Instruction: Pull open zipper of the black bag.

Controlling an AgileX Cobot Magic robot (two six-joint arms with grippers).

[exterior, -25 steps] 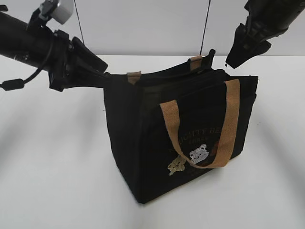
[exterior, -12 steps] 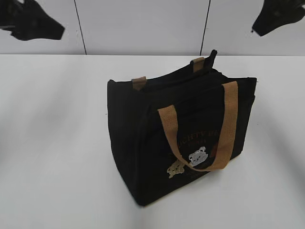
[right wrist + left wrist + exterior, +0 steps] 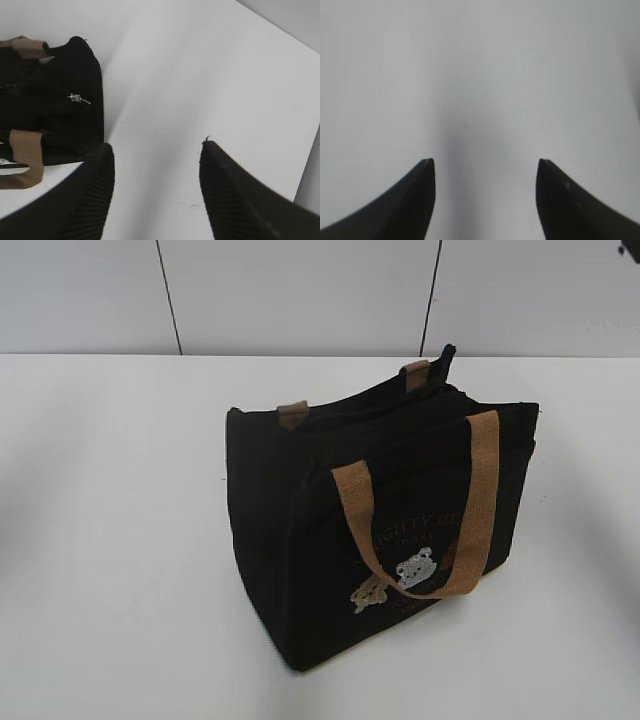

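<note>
A: One bag [image 3: 300, 530] on my white table [image 3: 110, 540], nothing else around it and nothing blocking the top. It stands upright just right of centre; its long axis runs from about eight o'clock to two o'clock in the outside camera.

B: Zipper?

A: The silver pull [image 3: 78, 98] shows in my right wrist camera, at that frame's nine o'clock, lying on the bag's black end, tab pointing toward four o'clock.

B: Grippers?

A: Left gripper [image 3: 484, 162] is spread over bare table. Right gripper [image 3: 157, 145] is spread too, pinching nothing, well apart from the bag.
</note>
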